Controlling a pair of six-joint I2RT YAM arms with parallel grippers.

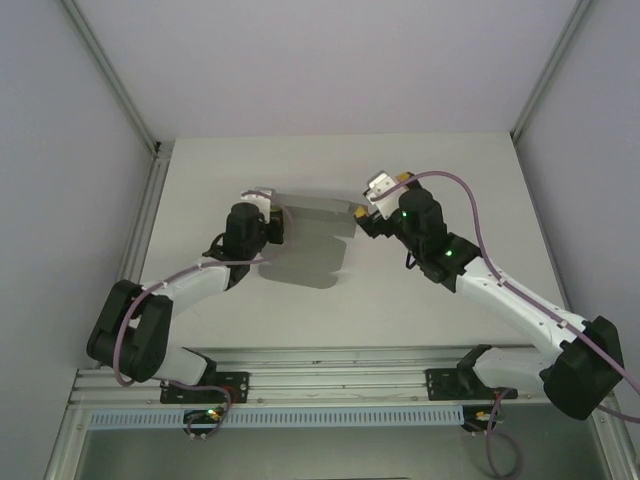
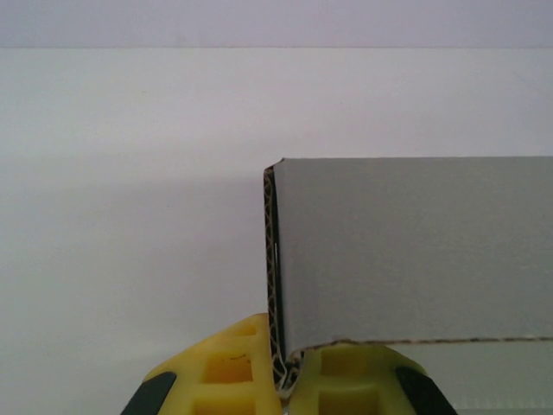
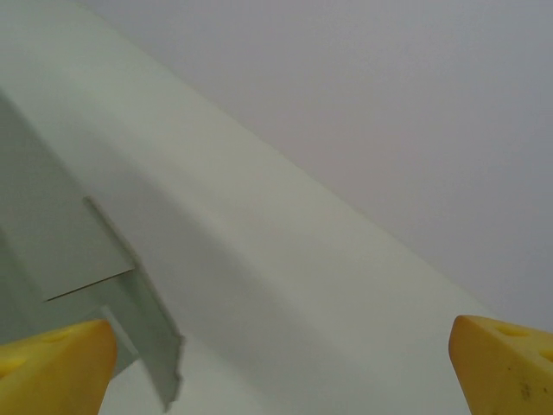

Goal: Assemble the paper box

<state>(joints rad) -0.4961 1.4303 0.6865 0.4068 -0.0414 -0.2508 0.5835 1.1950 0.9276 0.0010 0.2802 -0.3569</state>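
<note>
At mid-tabletop (image 1: 400,310), paper box (image 1: 310,245) partly folded: left pincer (image 2: 289,380) clenched on card edge, right pincer (image 3: 281,359) released, empty, beside flap (image 3: 151,337). Best: left anchors firmly, right presses flap squarely along crease.

White table (image 1: 400,310), pale back wall (image 1: 330,60), aluminium front rail (image 1: 330,362)
</note>
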